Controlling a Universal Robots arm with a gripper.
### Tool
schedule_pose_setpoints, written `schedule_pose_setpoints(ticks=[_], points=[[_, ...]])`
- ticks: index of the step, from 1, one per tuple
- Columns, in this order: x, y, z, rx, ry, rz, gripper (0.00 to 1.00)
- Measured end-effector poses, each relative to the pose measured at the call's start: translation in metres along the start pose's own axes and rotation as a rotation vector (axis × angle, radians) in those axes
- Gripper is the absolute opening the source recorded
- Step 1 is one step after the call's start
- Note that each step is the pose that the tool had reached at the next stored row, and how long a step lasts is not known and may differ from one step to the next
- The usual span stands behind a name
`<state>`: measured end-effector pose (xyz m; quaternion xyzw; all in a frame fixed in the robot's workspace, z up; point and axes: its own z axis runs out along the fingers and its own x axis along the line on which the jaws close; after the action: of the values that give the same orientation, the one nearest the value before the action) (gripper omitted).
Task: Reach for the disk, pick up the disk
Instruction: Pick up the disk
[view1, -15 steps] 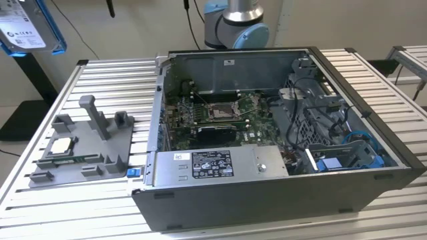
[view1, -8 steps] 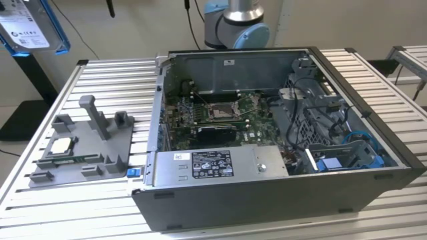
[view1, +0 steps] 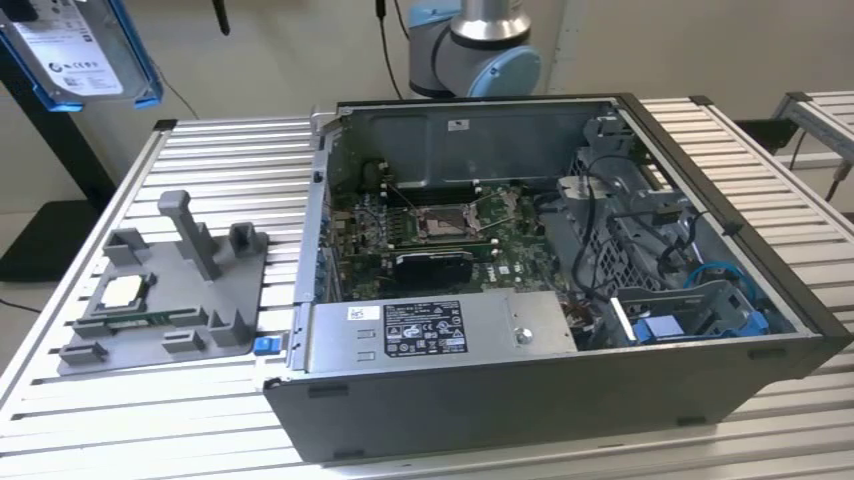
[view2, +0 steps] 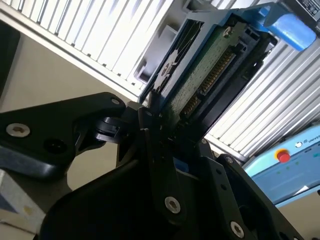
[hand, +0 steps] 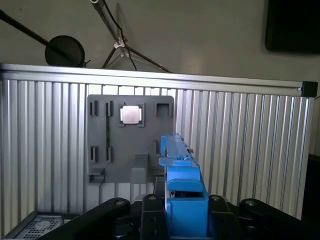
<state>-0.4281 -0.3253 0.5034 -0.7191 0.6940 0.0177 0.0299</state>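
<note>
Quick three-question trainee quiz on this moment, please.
1. True or false: the flat silver hard drive in its blue plastic bracket lies inside the open dark computer case.
2. The black gripper holds: A) the hard drive B) a cable C) nothing.
3. Fill in: the small square silver chip sits on a grey plastic tray at the exterior view's ____ of the case.
Key: 1 false; 2 A; 3 left.
</note>
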Motion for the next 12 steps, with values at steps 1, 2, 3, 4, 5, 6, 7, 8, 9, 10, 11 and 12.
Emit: schedule_pose_setpoints(ticks=[1, 2, 3, 4, 5, 6, 7, 8, 9, 10, 11, 12], points=[[0.0001, -0.0037, 0.0001, 0.0001, 0.0, 0.0, 0.0], [0.0002, -0.0073, 0.0001, 0.0, 0.0, 0.0, 0.0], [0.0004, -0.0113, 0.0002, 0.0, 0.0, 0.0, 0.0], [0.0005, -0.0152, 0.0002, 0.0, 0.0, 0.0, 0.0], [0.0006, -0.0189, 0.0003, 0.0001, 0.0, 0.0, 0.0], [0.0007, -0.0227, 0.0004, 0.0, 0.0, 0.0, 0.0], [0.0008, -0.0264, 0.0004, 0.0, 0.0, 0.0, 0.0], [0.0009, -0.03, 0.0005, 0.0, 0.0, 0.0, 0.0], [0.001, -0.0336, 0.0006, 0.0, 0.0, 0.0, 0.0], [0.0012, -0.0373, 0.0006, 0.0, 0.0001, 0.0, 0.0], [0.0013, -0.041, 0.0007, 0.0, 0.0, 0.0, 0.0], [0.0014, -0.0445, 0.0007, 0.0, 0.0, 0.0, 0.0]])
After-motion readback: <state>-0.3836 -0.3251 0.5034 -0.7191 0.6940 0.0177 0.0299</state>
